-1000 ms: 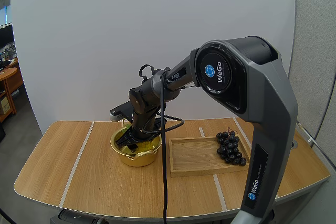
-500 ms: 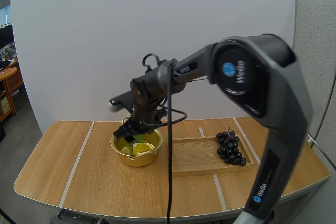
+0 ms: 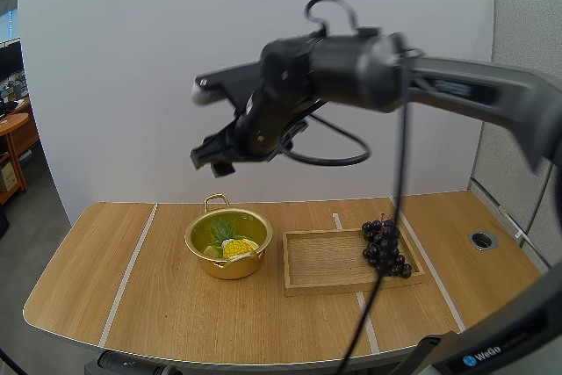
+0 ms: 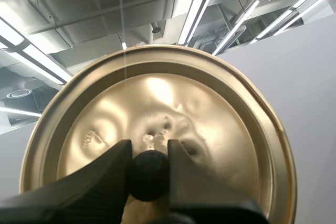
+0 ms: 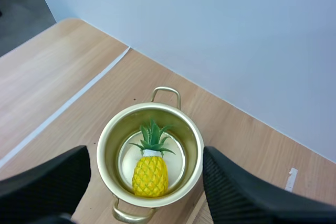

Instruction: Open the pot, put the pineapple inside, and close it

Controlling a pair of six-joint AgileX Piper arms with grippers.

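Pineapple (image 3: 237, 248) is already lying in the pot (image 3: 230, 266), crown toward the handle (image 3: 216, 202) at 12. So I'd say opening and loading are done and closing is what's left. The pot sits on the table (image 3: 158, 296) at the tray's (image 3: 325, 277) 9 o'clock, with grapes (image 3: 385, 248) at the tray's 3 o'clock end.

Right gripper (image 3: 213, 160) hangs well above the pot, fingers spread wide, holding nothing. Left gripper (image 4: 148, 155) is pinched on the lid's (image 4: 173, 108) knob (image 4: 148, 176).

Next move, my guess: right arm clears off and left brings the lid over the rim, level and centered, then lets go.

Catch: I can't tell where the lid is relative to the pot. From the high view, the pot's near wall also hides part of the pineapple.
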